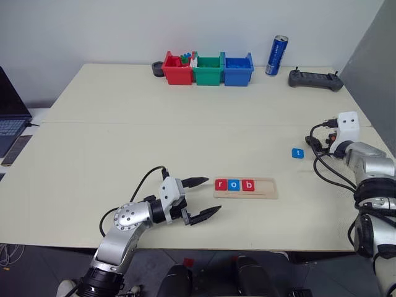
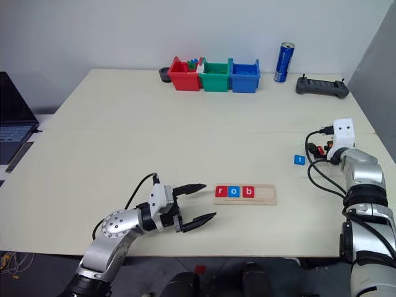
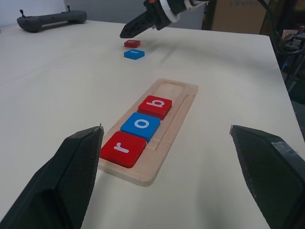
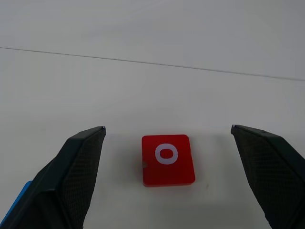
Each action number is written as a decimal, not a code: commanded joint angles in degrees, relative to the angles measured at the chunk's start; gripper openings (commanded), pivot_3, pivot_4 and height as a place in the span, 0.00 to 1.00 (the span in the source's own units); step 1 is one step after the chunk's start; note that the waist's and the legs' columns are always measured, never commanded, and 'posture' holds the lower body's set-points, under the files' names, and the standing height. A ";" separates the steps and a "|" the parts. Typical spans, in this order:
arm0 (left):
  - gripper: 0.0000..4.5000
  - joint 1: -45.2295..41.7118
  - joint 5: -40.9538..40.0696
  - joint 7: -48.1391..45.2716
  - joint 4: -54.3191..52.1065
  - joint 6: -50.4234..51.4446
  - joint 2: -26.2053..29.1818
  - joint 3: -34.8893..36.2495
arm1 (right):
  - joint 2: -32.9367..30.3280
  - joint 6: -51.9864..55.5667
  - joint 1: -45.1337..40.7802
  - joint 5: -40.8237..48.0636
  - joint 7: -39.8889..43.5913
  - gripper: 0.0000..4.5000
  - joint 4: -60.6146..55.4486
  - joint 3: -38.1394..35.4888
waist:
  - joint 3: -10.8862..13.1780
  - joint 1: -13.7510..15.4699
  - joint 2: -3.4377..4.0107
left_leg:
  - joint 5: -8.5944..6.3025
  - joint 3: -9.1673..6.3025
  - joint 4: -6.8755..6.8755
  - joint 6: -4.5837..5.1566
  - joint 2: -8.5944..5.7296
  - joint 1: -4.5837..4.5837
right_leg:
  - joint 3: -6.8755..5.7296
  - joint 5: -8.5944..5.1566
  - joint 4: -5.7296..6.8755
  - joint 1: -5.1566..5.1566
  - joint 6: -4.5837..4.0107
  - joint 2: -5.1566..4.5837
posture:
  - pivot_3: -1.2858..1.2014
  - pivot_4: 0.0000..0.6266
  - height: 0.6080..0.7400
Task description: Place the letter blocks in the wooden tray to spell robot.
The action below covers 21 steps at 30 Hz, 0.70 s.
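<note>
1. Right wrist view puts the red "o" block (image 4: 167,159) flat on the table, centred between the spread fingers (image 4: 71,176) of your right gripper (image 4: 167,143); the jaws are released and hold nothing.
2. You find this block near the table's right edge, just beside the blue "t" block (image 1: 297,153), with the right gripper (image 3: 143,25) hovering over the pair.
3. The wooden tray (image 1: 263,189) lies close to the table's front edge, about midway along it. It already carries the red "r" block (image 1: 221,184), the blue "o" block (image 1: 234,184) and the red "b" block (image 1: 247,185), side by side from its left end; the right part of the groove is bare.
4. Your left gripper (image 1: 201,198) rests just beside the tray's left end, fingers wide apart and empty.
5. Judging by its look, the tile is light, stiff and thin, with a smooth face that may slide on the tabletop. You would do best to pinch it across two opposite side edges, fingertips low against the table, jaws square to the tile.
6. Closing off-centre would likely spin or flick it rather than lift it, and could nudge the "t" block.
7. The next slot is the one touching the "b"; keep the letter upright as you set it in.
</note>
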 commanded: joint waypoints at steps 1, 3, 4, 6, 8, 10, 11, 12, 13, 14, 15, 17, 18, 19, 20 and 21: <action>1.00 -0.16 -0.98 0.53 -2.83 0.48 0.16 0.02 | -0.57 -1.36 -2.35 0.90 -0.15 0.99 2.41 -1.54 | 0.00 0.02 0.00 | 0.00 -0.01 0.00 0.00 0.00 0.00 | -0.01 0.00 0.00 0.00 0.00 0.00 | 0.52 0.24 1.00; 1.00 -0.24 -1.01 0.82 -3.23 0.94 0.18 0.14 | -0.40 -1.01 -2.66 0.79 -0.32 0.99 3.56 -1.37 | 0.00 0.02 0.00 | 0.00 -0.01 0.00 0.00 0.00 0.00 | -0.01 0.00 0.00 0.00 0.00 0.00 | 0.52 0.24 1.00; 1.00 -0.27 -1.04 0.97 -3.46 1.15 0.20 0.19 | -0.30 -0.83 -2.64 0.75 0.00 0.99 3.82 -1.16 | 0.00 0.02 0.00 | 0.00 0.00 0.00 0.00 0.00 0.00 | 0.00 0.00 0.00 0.00 0.00 0.00 | 0.52 0.24 1.00; 1.00 -0.24 -1.02 1.29 -3.88 1.50 0.19 0.18 | -0.10 0.02 -2.57 0.96 0.35 0.99 4.23 -1.12 | 0.00 -0.02 0.00 | 0.00 0.00 0.00 0.00 0.00 0.00 | 0.00 0.00 0.00 0.00 0.00 0.00 | 0.52 0.24 1.00; 1.00 -0.18 -0.95 1.46 -4.07 1.64 0.20 0.16 | 0.05 0.56 -2.36 1.08 1.04 0.99 4.47 -0.99 | 0.00 -0.04 0.00 | 0.00 0.00 0.00 0.00 0.00 0.01 | 0.00 0.00 0.00 0.00 0.00 0.00 | 0.52 0.24 1.00; 1.00 -0.17 -0.97 1.54 -4.31 1.85 0.22 0.15 | 0.11 0.75 -2.24 1.19 0.77 0.91 4.73 -1.19 | 0.00 -0.04 0.00 | 0.00 0.00 0.00 0.00 0.00 0.01 | 0.00 0.00 0.01 0.00 0.00 0.01 | 0.52 0.24 1.00; 1.00 -0.23 -1.06 1.60 -4.57 2.12 0.24 0.17 | 0.04 0.48 -2.17 1.17 0.94 0.87 4.82 -1.16 | 0.00 -0.04 0.00 | 0.00 0.00 0.00 0.00 0.00 0.01 | 0.00 0.00 0.01 0.00 0.00 0.01 | 0.52 0.24 1.00; 1.00 -0.49 -1.15 1.61 -4.62 2.32 0.27 0.26 | -0.13 0.20 -2.17 1.26 1.08 0.80 5.14 -1.30 | 0.00 -0.04 0.01 | 0.00 0.00 0.00 0.00 0.00 0.01 | 0.00 0.00 0.01 0.00 0.00 0.01 | 0.52 0.24 1.00; 1.00 -0.68 -1.21 1.63 -4.65 2.45 0.30 0.33 | -0.26 0.00 -2.18 1.32 1.19 0.71 5.36 -1.37 | 0.00 -0.05 0.01 | 0.00 0.00 0.00 0.00 0.00 0.01 | 0.00 0.00 0.01 0.00 0.00 0.01 | 0.52 0.24 1.00; 1.00 -0.87 -1.25 1.64 -4.61 2.53 0.33 0.39 | -0.35 -0.17 -2.19 1.35 1.17 0.65 5.56 -1.46 | 0.00 -0.05 0.01 | 0.00 0.00 0.00 0.00 0.00 0.01 | 0.00 0.00 0.01 0.00 0.00 0.01 | 0.52 0.24 1.00; 1.00 -1.11 -1.24 1.70 -4.49 2.53 0.38 0.53 | -0.36 -0.28 -2.19 1.44 1.01 0.57 5.63 -1.63 | 0.00 -0.05 0.00 | 0.00 0.00 0.00 0.00 0.00 0.01 | 0.00 0.00 0.01 0.00 0.00 0.01 | 0.52 0.24 1.00; 1.00 -1.41 -1.22 1.74 -4.25 2.47 0.48 0.82 | -0.28 -0.31 -2.17 1.48 0.93 0.41 5.59 -1.88 | 0.00 -0.06 0.00 | 0.00 0.00 0.00 0.00 0.00 0.01 | 0.00 0.00 0.01 0.00 0.00 0.02 | 0.52 0.24 1.00; 1.00 -1.47 -1.22 1.75 -4.20 2.46 0.52 0.88 | -0.26 -0.30 -2.17 1.46 0.94 0.33 5.58 -1.96 | 0.00 -0.06 0.00 | 0.00 0.00 0.00 0.00 0.00 0.01 | 0.00 0.00 0.01 0.00 0.00 0.01 | 0.52 0.24 1.00; 1.00 -1.35 -1.27 1.59 -4.06 2.28 0.64 0.99 | -0.25 -0.41 -1.87 1.29 1.07 0.32 4.97 -1.78 | 0.00 -0.06 0.00 | 0.00 0.00 0.00 0.00 0.00 0.01 | 0.00 0.00 0.01 0.00 0.00 0.01 | 0.52 0.24 1.00; 1.00 -1.20 -1.32 1.37 -3.83 1.99 0.74 1.08 | -0.22 -0.44 -1.56 1.14 1.18 0.32 4.34 -1.59 | 0.00 -0.07 0.00 | 0.00 0.00 0.00 0.00 0.00 0.01 | 0.00 0.00 0.01 0.00 0.00 0.02 | 0.52 0.24 1.00; 1.00 -0.94 -1.36 1.09 -3.55 1.61 0.86 1.16 | -0.27 -0.34 -1.07 0.98 1.29 0.32 2.99 -1.32 | 0.00 -0.08 0.00 | 0.00 0.00 0.00 0.00 0.00 0.01 | 0.00 0.00 0.01 0.00 0.00 0.02 | 0.52 0.24 1.00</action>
